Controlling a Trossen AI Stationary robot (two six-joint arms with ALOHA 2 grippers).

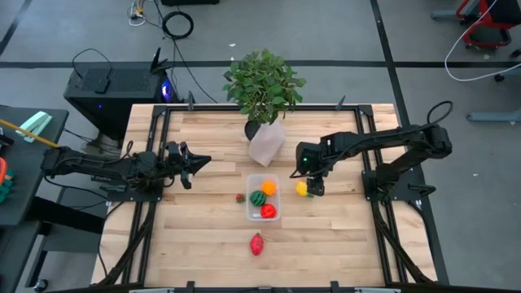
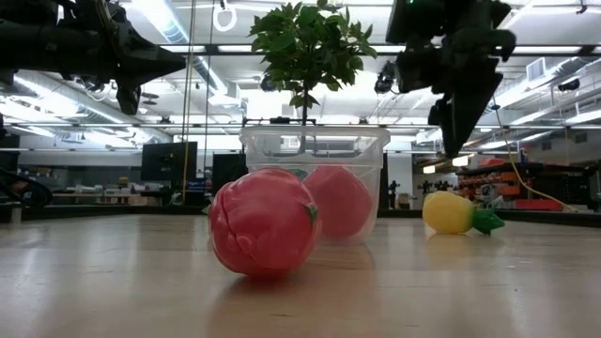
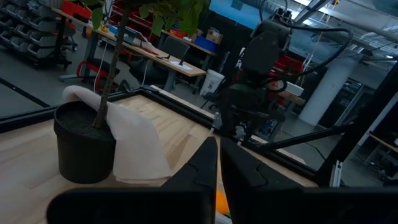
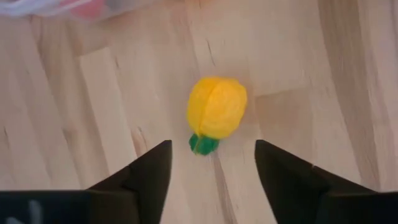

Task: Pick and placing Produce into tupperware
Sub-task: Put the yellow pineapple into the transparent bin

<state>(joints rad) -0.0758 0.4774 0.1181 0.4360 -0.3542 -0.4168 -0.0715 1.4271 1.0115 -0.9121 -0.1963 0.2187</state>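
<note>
Tupperware [image 1: 263, 198] holds three produce pieces — three outside; right gripper [image 4: 211, 171] spread, left gripper [image 3: 219, 163] closed.

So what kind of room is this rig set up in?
Most likely a robotics lab or workshop. Beyond the wooden table the low view shows an open hall with ceiling strip lights, the left wrist view shows workbenches and shelving, and a computer tower sits on the floor nearby.

Right tool [image 4: 211, 171] is held pointing down, fingers spread apart; left tool [image 1: 193, 163] is held level, fingers closed together.
</note>
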